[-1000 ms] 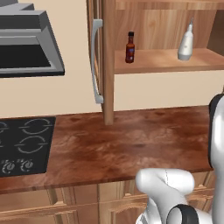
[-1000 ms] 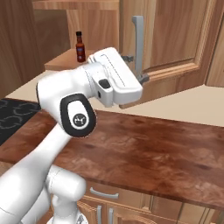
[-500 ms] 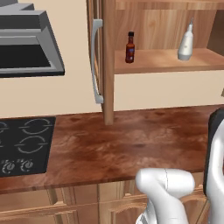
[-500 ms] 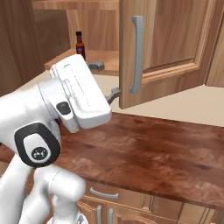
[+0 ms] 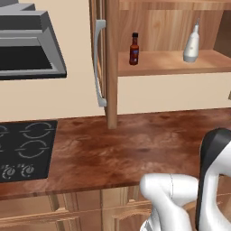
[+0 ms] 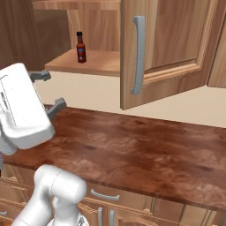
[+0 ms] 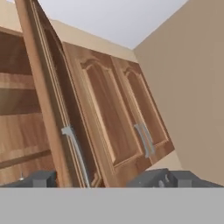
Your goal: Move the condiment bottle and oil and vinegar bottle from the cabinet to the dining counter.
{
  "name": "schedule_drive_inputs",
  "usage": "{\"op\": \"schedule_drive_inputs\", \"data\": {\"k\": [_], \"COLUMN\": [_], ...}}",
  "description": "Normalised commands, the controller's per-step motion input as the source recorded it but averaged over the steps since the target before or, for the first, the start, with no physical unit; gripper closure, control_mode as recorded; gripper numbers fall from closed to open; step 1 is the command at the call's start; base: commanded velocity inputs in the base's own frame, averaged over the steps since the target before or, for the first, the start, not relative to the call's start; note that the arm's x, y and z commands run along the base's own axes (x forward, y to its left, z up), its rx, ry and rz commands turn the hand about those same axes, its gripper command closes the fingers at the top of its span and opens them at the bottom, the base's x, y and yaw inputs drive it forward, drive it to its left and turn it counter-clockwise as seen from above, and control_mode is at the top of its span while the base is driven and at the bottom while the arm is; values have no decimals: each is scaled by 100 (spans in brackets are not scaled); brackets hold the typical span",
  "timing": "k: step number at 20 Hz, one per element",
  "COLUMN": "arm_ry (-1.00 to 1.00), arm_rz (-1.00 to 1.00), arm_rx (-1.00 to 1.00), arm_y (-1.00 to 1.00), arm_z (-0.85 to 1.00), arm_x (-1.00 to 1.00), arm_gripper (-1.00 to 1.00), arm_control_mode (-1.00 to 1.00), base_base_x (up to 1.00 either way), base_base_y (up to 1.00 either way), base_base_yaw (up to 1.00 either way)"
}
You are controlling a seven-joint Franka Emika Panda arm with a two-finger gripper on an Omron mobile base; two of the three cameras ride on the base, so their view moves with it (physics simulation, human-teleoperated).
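my claw point(image 6: 47, 90) hangs spread wide, pinching nothing, over the glossy reddish counter point(image 6: 145, 150). in the raised-panel wooden cabinet point(image 5: 167, 63), the slim dark condiment bottle point(image 5: 134, 48) stands on the shelf at 9 o'clock of the pale pear-shaped oil and vinegar bottle point(image 5: 192, 42) — the right base view hides the latter behind the open door point(image 6: 165, 44).

You are looking at a beige wall point(image 5: 67, 97) running behind a glossy reddish-brown counter point(image 5: 126, 144). At nine o'clock a black stovetop point(image 5: 25, 149) is sitting flush in it, with a grey range hood point(image 5: 27, 45) hanging above. Light-brown drawer fronts point(image 6: 145, 207) are lining the six o'clock edge. A white ceiling point(image 7: 109, 17) is showing overhead.
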Motion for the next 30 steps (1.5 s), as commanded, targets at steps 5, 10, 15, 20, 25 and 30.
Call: {"op": "schedule_drive_inputs", "data": {"k": [5, 10, 15, 20, 25, 30], "arm_ry": [25, 44, 46, 45, 42, 30], "arm_rz": [2, 0, 0, 0, 0, 0], "arm_rx": [-11, -12, -12, -17, -22, -15], "arm_y": [68, 11, -3, 12, 4, -11], "arm_z": [17, 0, -3, -33, -42, -18], "arm_x": [-2, 42, 56, 67, 70, 68], "arm_gripper": [-100, -100, -100, -100, -100, -100], "arm_control_mode": [-100, -100, -100, -100, -100, -100], "base_base_x": [0, 0, 0, 0, 0, 0], "base_base_y": [0, 0, 0, 0, 0, 0], "base_base_yaw": [0, 0, 0, 0, 0, 0]}}
